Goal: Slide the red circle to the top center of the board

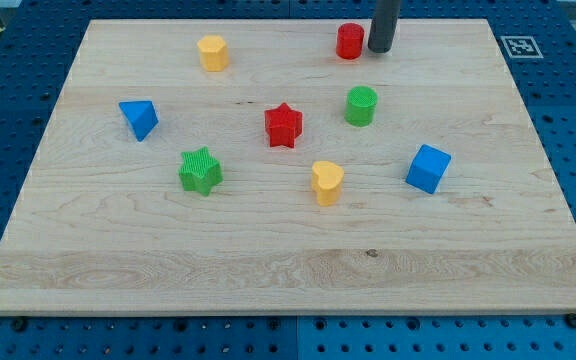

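The red circle [349, 42] stands near the view's top edge of the wooden board [268, 250], a little right of centre. My tip [381, 49] is at the end of the dark rod and sits just to the right of the red circle, very close to it or touching it. The rod comes down from the view's top edge.
A yellow hexagon [212, 52] is at the top left. A blue triangle [139, 118] is at the left. A red star [283, 125], green circle [361, 105], green star [200, 171], yellow heart [327, 182] and blue cube [428, 168] lie mid-board.
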Available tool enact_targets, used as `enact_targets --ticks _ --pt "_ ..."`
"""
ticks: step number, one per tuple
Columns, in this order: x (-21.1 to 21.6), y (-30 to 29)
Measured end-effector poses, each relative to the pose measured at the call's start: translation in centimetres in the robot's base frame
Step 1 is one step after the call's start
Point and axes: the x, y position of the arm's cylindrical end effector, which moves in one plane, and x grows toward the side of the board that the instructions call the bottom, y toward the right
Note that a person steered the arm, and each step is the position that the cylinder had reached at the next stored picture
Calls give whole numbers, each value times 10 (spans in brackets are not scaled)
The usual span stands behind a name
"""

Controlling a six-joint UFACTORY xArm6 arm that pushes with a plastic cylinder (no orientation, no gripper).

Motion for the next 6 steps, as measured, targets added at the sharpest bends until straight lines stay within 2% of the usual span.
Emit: enact_targets --ticks 1,4,5,6 --pt "0 -7" --pt "-12 -81" --pt "-36 -69" --pt "-38 -67"
